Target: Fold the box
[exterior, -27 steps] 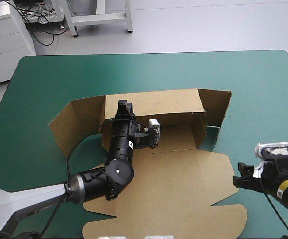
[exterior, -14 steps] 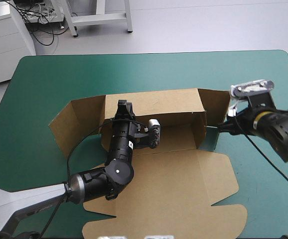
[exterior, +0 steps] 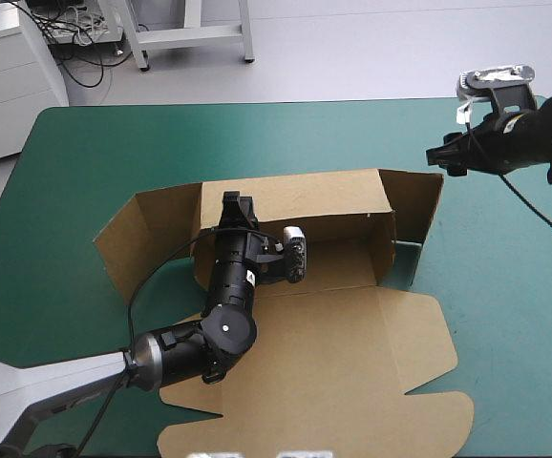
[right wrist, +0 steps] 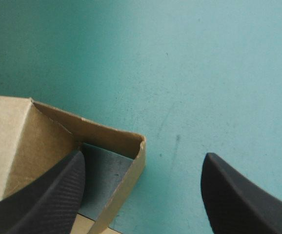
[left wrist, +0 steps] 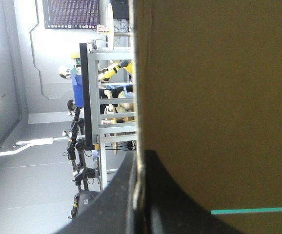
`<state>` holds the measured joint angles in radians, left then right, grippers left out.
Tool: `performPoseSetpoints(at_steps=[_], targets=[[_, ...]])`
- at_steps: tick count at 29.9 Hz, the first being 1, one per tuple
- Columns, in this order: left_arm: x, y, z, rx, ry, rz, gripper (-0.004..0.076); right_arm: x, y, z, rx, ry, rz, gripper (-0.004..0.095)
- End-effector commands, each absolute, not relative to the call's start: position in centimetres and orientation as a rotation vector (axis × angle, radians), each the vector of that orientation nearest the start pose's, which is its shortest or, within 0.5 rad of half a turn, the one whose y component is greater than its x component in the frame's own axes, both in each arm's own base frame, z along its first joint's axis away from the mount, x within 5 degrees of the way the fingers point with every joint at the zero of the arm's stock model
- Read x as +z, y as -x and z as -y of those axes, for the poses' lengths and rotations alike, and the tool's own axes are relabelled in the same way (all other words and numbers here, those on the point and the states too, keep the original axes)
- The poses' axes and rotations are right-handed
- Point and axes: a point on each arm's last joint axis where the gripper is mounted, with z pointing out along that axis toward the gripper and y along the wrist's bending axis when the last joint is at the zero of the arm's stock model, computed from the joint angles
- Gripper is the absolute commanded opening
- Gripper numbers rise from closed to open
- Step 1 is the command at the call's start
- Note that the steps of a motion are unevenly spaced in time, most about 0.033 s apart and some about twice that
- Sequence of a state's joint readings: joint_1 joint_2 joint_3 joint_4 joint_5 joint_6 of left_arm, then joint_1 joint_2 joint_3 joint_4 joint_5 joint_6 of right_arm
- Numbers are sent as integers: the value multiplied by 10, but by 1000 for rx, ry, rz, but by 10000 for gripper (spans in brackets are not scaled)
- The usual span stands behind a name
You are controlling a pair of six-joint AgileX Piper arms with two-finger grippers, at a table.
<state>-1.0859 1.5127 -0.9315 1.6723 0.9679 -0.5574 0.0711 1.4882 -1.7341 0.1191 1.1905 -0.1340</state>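
The brown box (exterior: 324, 353) lies mid-table with its lid flat toward the front, its back wall (exterior: 305, 196) raised, and side flaps standing at the left (exterior: 147, 239) and right (exterior: 414, 205). My left gripper (exterior: 236, 205) reaches over the floor of the box, and its fingers are shut on the top edge of the back wall. In the left wrist view the board (left wrist: 214, 97) fills the right half, pinched in the left gripper (left wrist: 138, 168). My right gripper (exterior: 441, 156) hovers open just beyond the right flap's far corner (right wrist: 126, 141), which lies ahead of the right gripper (right wrist: 144, 158) near one finger.
Teal-green cover (exterior: 505, 286) shows left, right and beyond the box, widest to the right and at the far side (right wrist: 204, 73). A white cabinet (exterior: 9, 76) stands off the table's far left corner.
My right arm has swung from the table's front right up and away to the far right corner of the box. The left gripper and the box have stayed put.
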Motion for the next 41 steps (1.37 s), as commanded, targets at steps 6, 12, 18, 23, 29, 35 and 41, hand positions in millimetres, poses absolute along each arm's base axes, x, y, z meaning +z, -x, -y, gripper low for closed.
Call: performPoseSetpoints(at_steps=[6,12,18,23,29,35,41], targets=[[319,-206,230,1044,-1218,-1218,-32,461,-331,-26,223,222,-2306,630],[319,-206,230,1042,-1221,-1216,-32,443,-361,-27,229,220,-2348,630],[319,-206,230,1039,-1224,-1215,-32,417,-390,-28,245,238,-2460,630],[319,-206,230,1038,-1225,-1214,-32,406,-398,-28,249,236,-2488,630],[319,-206,230,1042,-1228,-1212,-32,388,-398,-28,245,273,-2548,630],[319,-206,230,1043,-1230,-1211,-32,368,-391,-34,329,342,-2602,630],[319,-206,230,1046,-1227,-1212,-32,376,-375,-35,339,395,-2578,630]])
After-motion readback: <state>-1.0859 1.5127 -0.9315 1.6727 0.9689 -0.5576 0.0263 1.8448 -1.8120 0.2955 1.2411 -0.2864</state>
